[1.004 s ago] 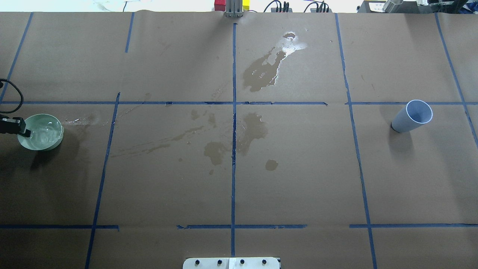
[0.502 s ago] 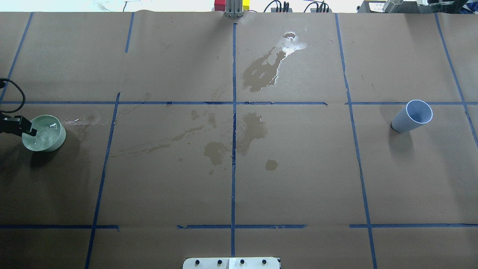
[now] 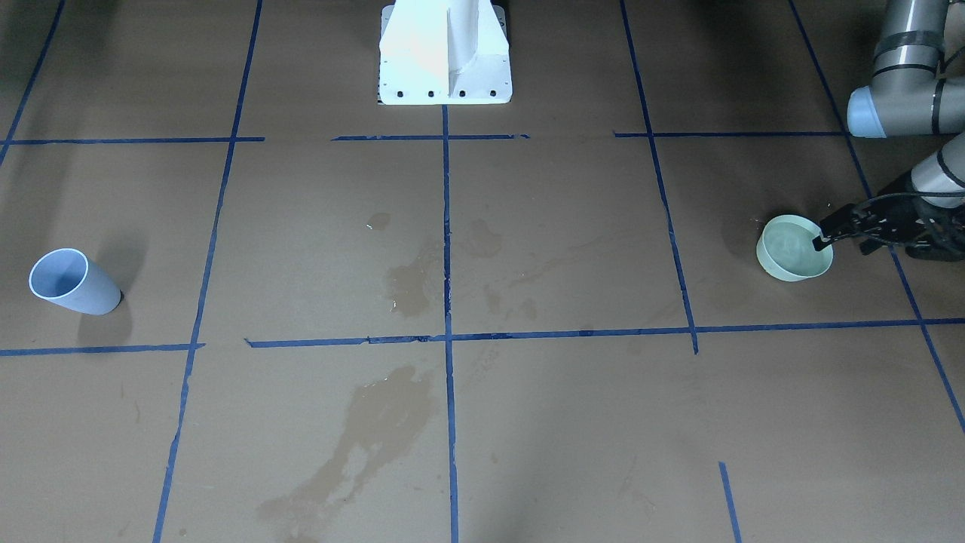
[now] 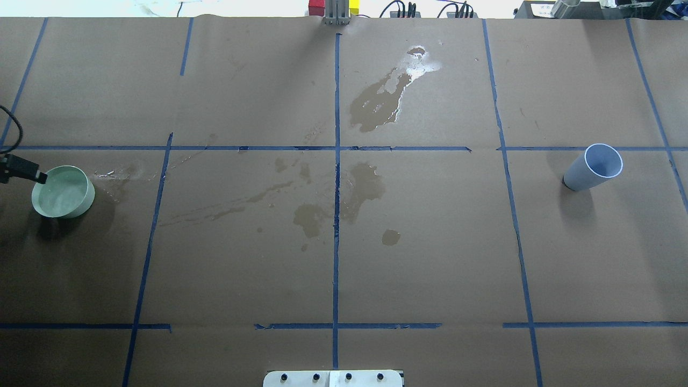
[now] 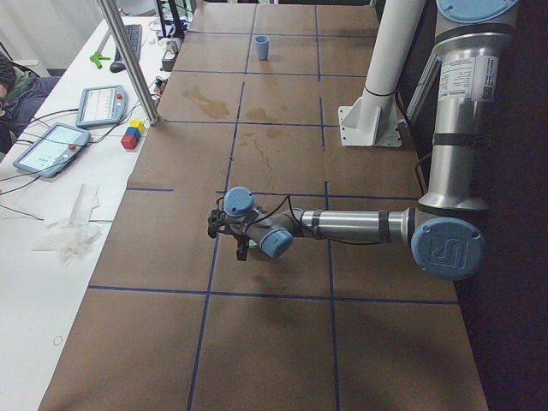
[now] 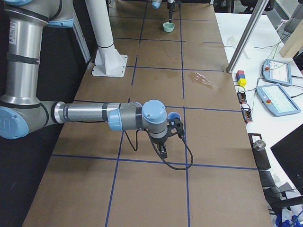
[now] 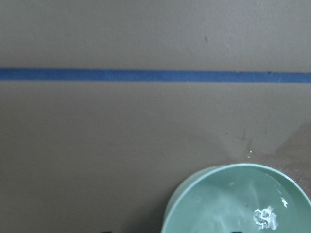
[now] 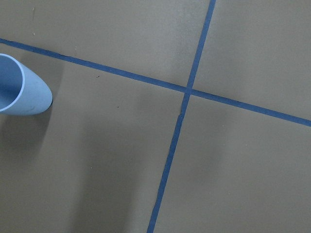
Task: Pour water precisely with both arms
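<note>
Item: shallow pale-green round bowl (image 4: 63, 191) holding clear water (image 7: 252, 204), set on brown paper table covering (image 4: 430, 242) at the robot's far left. Left gripper (image 3: 823, 239): black fingers open beside the bowl's rim, having let go of it. Light-blue tapered plastic cup (image 4: 593, 167): upright at the far right, well apart. Right gripper: seen only in the right-side view, wide open, holding nothing evident. Risk: the opened fingers may catch the rim and tip the bowl as they withdraw, slopping water onto already blotched paper.

left gripper (image 4: 33, 176) drawn back to green bowl (image 4: 63, 192) rim, water (image 4: 60, 192) calmer
</note>
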Controlling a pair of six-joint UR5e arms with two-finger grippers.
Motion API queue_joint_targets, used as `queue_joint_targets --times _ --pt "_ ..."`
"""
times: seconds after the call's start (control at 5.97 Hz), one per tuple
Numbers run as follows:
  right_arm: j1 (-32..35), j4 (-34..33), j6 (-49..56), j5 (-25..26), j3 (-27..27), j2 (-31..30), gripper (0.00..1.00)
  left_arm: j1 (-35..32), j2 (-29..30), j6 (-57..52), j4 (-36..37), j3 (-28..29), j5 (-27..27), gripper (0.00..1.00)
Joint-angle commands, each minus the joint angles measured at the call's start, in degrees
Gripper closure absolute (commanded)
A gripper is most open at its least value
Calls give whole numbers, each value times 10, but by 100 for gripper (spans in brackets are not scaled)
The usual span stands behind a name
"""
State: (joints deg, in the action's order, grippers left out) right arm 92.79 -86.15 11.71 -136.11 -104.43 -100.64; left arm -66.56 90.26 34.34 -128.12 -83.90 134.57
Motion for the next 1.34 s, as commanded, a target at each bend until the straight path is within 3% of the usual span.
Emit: queue_joint_targets --times 0.0,0.17,0.5,0.67,1.17 --pt "-1 -2 1 0 0 0 0 -73 0 -164 85 -1 0 0" --pt "-1 -2 1 0 0 0 0 -111 0 -247 155 -20 0 0" --pt "-2 -2 1 3 -1 0 0 -200 0 -409 379 -103 -1 0" --pt "-2 -2 1 4 0 0 0 -227 3 -441 451 -117 -2 0" --pt "-5 -2 1 5 0 0 0 -233 -20 -440 437 -118 -10 0"
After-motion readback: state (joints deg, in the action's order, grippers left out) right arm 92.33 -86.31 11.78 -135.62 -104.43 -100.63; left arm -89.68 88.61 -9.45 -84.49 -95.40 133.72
